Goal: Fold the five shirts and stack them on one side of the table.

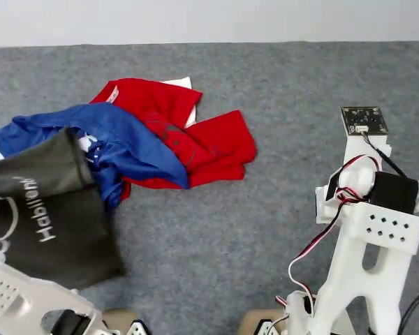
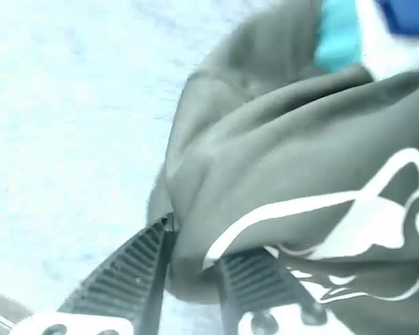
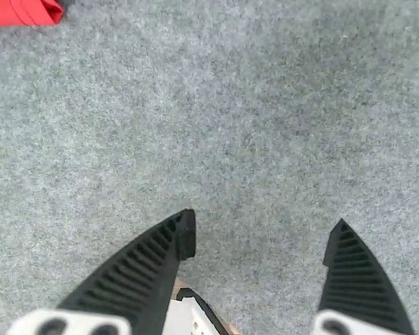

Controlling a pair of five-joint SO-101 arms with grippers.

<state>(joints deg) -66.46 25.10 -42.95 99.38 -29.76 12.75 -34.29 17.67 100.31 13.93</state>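
Observation:
A dark grey shirt [image 1: 49,209] with white print hangs lifted at the table's left side. My left gripper [image 2: 192,269] is shut on a fold of this dark grey shirt [image 2: 279,160]. Behind it lies a crumpled blue shirt [image 1: 119,143], partly over a spread red shirt [image 1: 209,143]. A white shirt [image 1: 180,84] peeks out from under the red one. My right gripper [image 3: 262,241] hangs open over bare grey carpet, with a corner of the red shirt [image 3: 21,10] far from its fingers. A teal patch [image 2: 339,31] shows past the dark shirt.
The grey carpeted table [image 1: 265,230] has free room in the middle and along the far side. The white right arm [image 1: 370,230] stands at the right front. The left arm's white body [image 1: 21,300] sits at the left front corner.

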